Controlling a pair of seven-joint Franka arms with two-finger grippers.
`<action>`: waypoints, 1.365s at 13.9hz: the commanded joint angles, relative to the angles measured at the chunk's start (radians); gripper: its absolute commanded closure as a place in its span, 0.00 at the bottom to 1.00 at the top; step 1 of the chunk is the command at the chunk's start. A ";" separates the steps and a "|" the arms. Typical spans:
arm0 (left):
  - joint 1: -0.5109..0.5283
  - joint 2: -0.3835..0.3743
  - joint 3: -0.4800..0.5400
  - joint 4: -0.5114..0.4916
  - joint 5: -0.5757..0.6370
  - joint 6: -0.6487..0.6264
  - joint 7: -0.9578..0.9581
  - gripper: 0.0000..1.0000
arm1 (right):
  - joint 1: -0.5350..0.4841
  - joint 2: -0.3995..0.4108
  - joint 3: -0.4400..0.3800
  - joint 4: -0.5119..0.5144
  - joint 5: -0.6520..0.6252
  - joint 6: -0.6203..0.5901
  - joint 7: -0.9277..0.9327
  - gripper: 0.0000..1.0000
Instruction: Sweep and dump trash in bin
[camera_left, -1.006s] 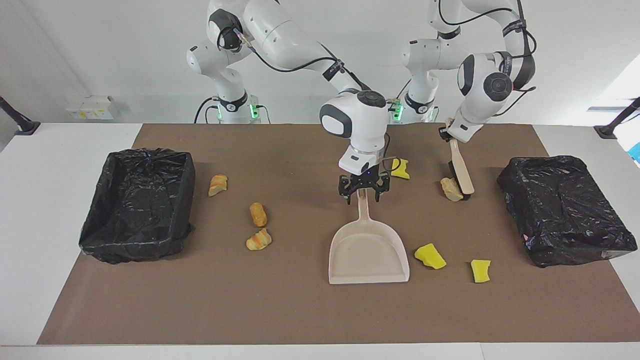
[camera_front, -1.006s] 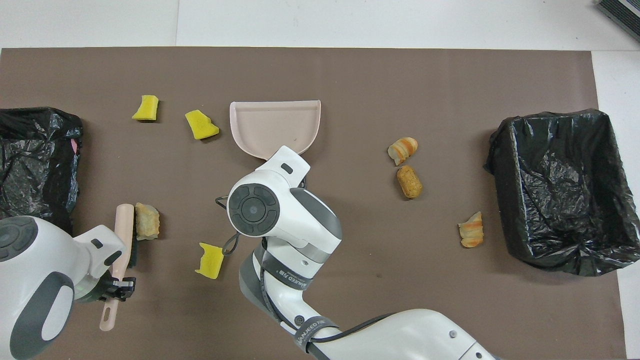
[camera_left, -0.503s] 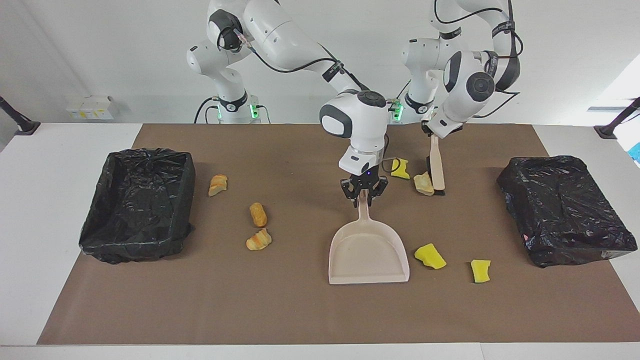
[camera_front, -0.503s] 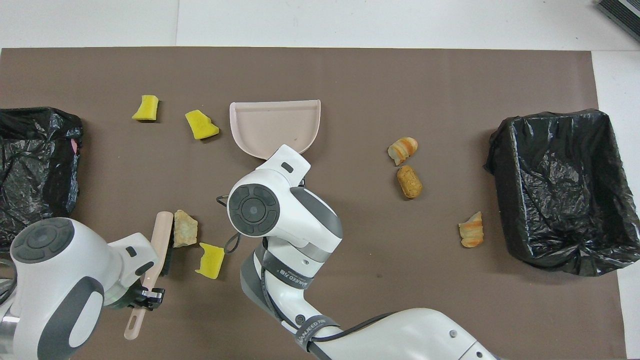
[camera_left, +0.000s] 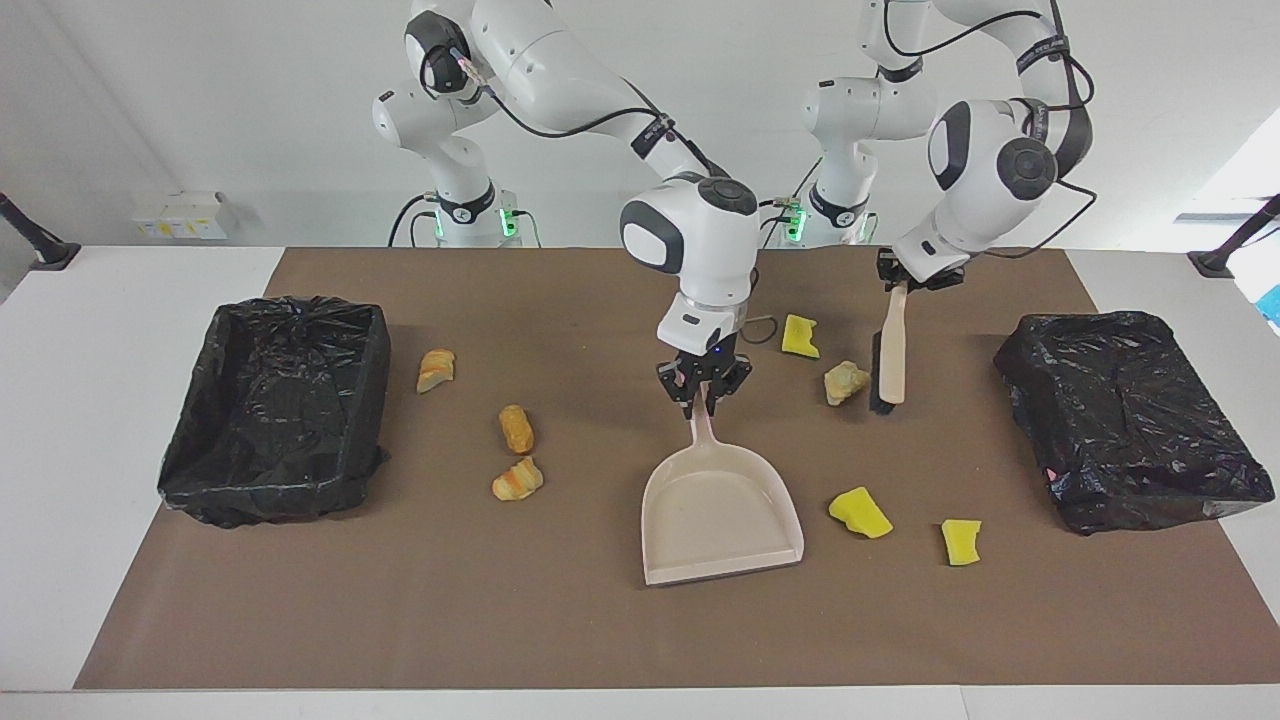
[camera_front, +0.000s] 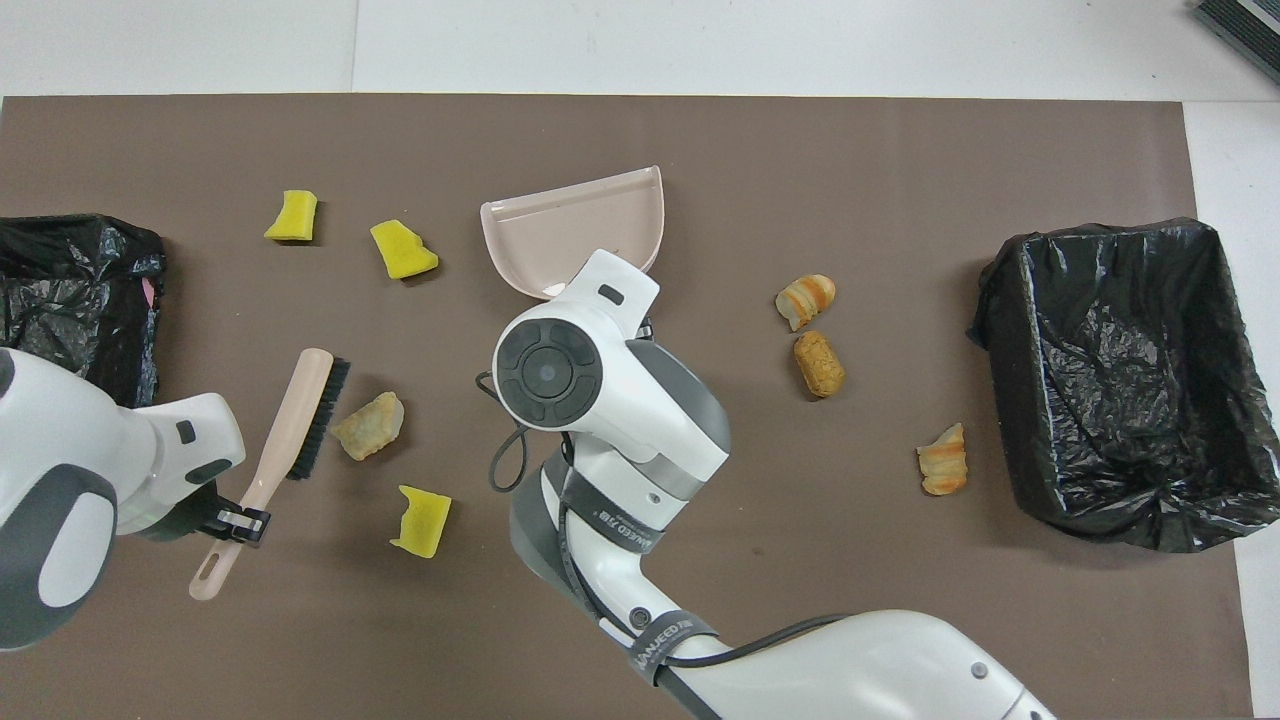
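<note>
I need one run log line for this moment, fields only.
left claw: shut on beige brush | right claw: shut on beige plastic dustpan | dustpan: empty | tan bread-like lump: beside brush

Bright, even light fills the room from overhead. Shadows are short and soft, tucked close beneath the right gripper (camera_left: 703, 400) and the beige plastic dustpan (camera_left: 722, 515) it holds. The crinkled black plastic bin liner (camera_left: 275, 405) catches small glints. Both views are sharp, without blur.

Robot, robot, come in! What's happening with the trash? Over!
Right gripper shut on dustpan handle. Left gripper holds brush beside bread lump. Pan empty; nothing blocking.
</note>
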 joint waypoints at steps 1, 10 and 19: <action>0.016 0.120 -0.008 0.152 0.010 0.025 0.045 1.00 | -0.074 -0.102 0.014 -0.082 0.062 -0.020 -0.309 1.00; 0.137 0.502 -0.008 0.563 0.299 0.283 0.260 1.00 | -0.247 -0.239 0.012 -0.218 0.226 -0.158 -1.376 1.00; 0.114 0.599 -0.016 0.577 0.351 0.323 0.344 1.00 | -0.224 -0.279 0.014 -0.309 0.234 -0.167 -1.644 1.00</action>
